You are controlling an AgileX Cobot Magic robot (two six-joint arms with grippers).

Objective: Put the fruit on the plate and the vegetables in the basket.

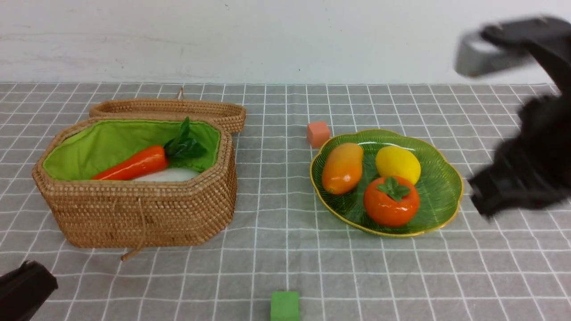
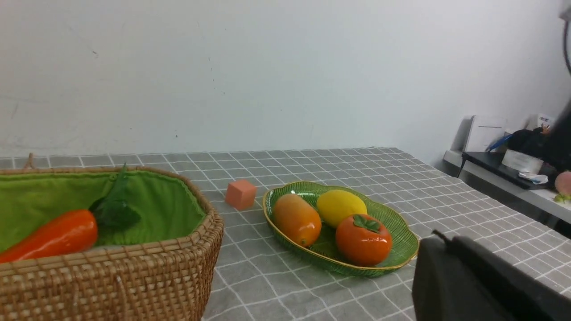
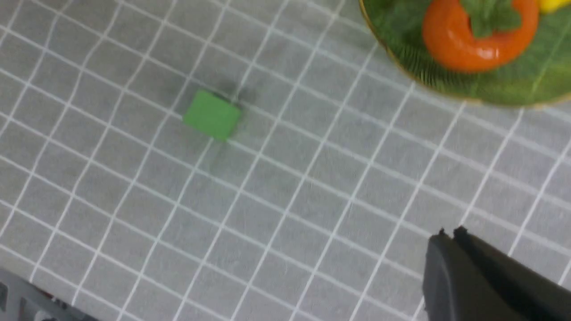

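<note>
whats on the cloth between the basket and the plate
Nothing: in the front view the checked cloth between the basket and the plate is bare. The salmon cube sits farther back beside the plate's rim, the green cube nearer the robot.

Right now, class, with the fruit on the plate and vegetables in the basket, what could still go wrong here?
1. The round orange fruit sits near the plate's front rim; a knock from the blurred right hand beside it might roll it off.
2. The carrot lies propped high in the basket, so the lid might not shut.
3. Only carrot and radish show; the eggplant cannot be seen.
</note>
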